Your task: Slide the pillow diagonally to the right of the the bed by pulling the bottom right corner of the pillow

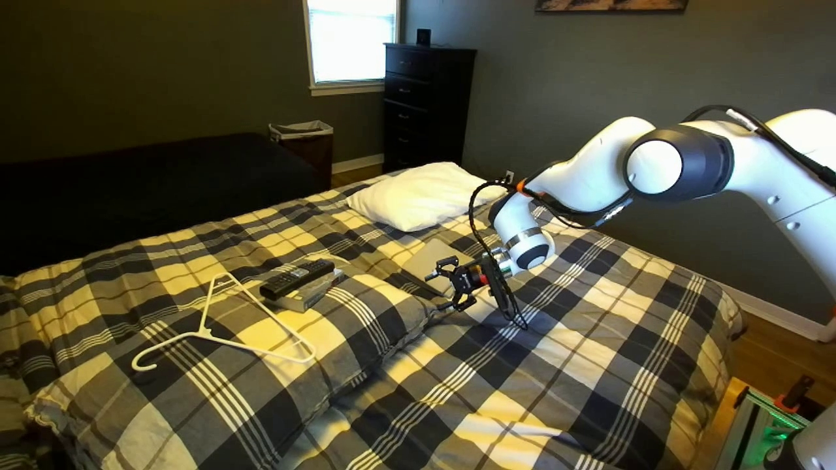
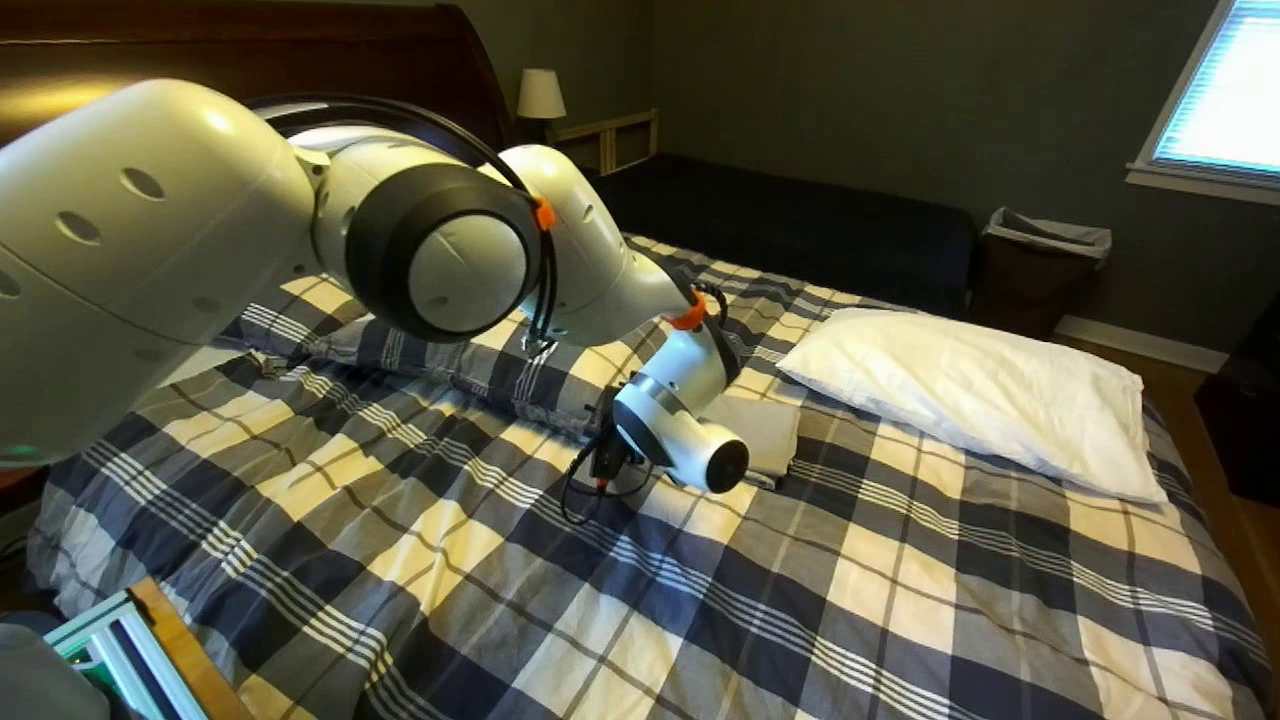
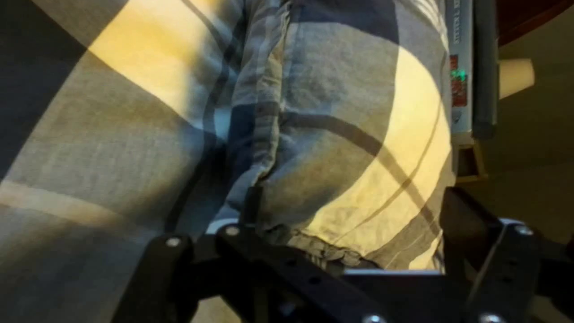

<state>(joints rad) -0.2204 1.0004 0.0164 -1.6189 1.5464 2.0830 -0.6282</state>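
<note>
The plaid pillow (image 1: pixel 359 336) lies on the plaid bed (image 1: pixel 542 372) and matches its cover. It fills the middle of the wrist view (image 3: pixel 350 89). In an exterior view it is partly hidden behind the arm (image 2: pixel 480 355). My gripper (image 1: pixel 437 292) is at the pillow corner nearest the arm. It is open. In the wrist view the gripper (image 3: pixel 353 193) has one finger low beside the pillow's edge seam and the other on the far side, with the pillow's corner between them. Whether the fingers touch the cloth is unclear.
A white hanger (image 1: pixel 204 333), a black remote (image 1: pixel 297 277) and a book (image 1: pixel 310 294) under it lie on the plaid pillow. A flat light-grey item (image 2: pixel 760 430) lies beside the gripper. A white pillow (image 1: pixel 424 196) lies farther back, near a dark dresser (image 1: pixel 428 104).
</note>
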